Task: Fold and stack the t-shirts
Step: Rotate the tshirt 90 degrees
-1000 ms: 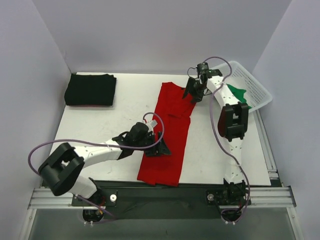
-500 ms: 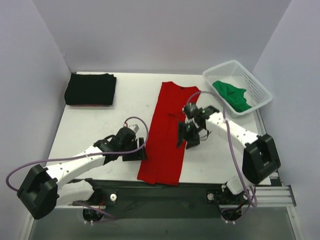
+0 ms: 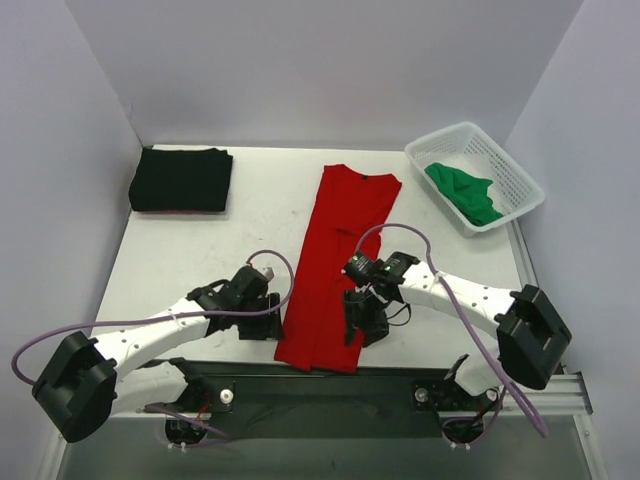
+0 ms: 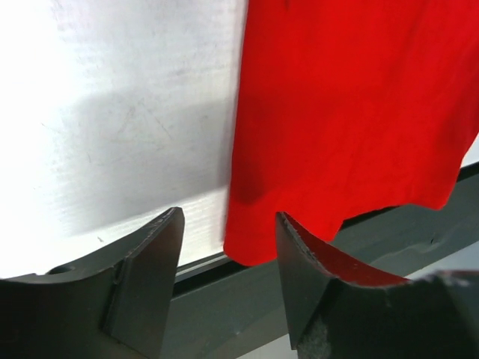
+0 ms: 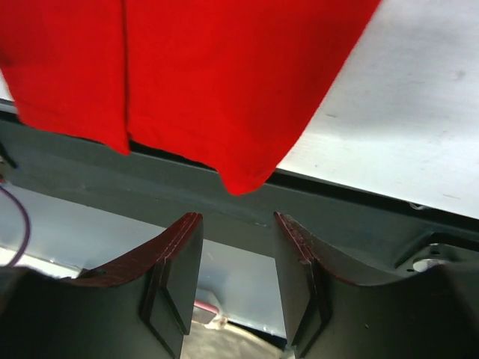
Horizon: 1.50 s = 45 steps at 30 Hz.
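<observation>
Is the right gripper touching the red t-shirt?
Apart. The right wrist view shows the red t-shirt ending short of both fingers of the open right gripper, with dark frame between.

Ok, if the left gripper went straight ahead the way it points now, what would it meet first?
Probably the near left corner of the red t-shirt, lying at the table's front edge; it sits between the left gripper's open jaws. Depth is unclear.

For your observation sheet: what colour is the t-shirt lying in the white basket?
Green. The t-shirt shows best in the top external view.
</observation>
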{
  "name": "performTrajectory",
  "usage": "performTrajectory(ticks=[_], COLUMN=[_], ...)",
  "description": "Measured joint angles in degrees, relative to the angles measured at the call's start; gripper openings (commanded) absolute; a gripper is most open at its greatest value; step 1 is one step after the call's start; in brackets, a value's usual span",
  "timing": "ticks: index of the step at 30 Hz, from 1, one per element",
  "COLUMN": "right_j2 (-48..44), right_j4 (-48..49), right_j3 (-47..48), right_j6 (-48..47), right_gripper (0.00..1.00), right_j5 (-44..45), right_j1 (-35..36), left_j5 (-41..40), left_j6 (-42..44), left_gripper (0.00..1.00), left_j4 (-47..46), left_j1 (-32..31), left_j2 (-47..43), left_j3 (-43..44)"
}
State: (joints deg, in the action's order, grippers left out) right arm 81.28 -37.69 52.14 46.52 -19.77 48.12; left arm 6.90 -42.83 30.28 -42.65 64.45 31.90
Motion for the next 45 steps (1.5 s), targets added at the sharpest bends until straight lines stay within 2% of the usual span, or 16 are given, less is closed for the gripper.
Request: performTrajectory(ticks=[6, 14, 34, 41, 45], right_j2=[7.2, 11.8, 15.6, 15.7, 15.7], right_j4=[0.8, 1.5, 1.1, 0.6, 0.5], right_j3=[0.5, 2.2, 2.1, 1.8, 1.6], right_j6=[1.2, 2.3, 4.3, 4.4, 4.5], right_gripper=[0.40, 0.37, 0.33, 0.17, 0.03], right_j5=[-0.7, -1.1, -0.5, 0.0, 0.1], right_j1=[4.5, 8.3, 8.7, 8.7, 8.7], left_j5=[3.2, 6.8, 12.3, 12.9, 13.1], left_j6=[0.0, -0.4, -0.9, -1.3, -1.5], left_gripper=[0.59, 0.59, 0.46, 0.29, 0.20], left_j4=[0.1, -0.4, -2.6, -3.5, -4.0], left_j1=[0.0, 0.0, -0.5, -0.8, -0.9], left_j2=[0.0, -0.1, 3.1, 4.2, 4.7], left_j3=[-1.9, -4.0, -4.6, -4.9, -5.2])
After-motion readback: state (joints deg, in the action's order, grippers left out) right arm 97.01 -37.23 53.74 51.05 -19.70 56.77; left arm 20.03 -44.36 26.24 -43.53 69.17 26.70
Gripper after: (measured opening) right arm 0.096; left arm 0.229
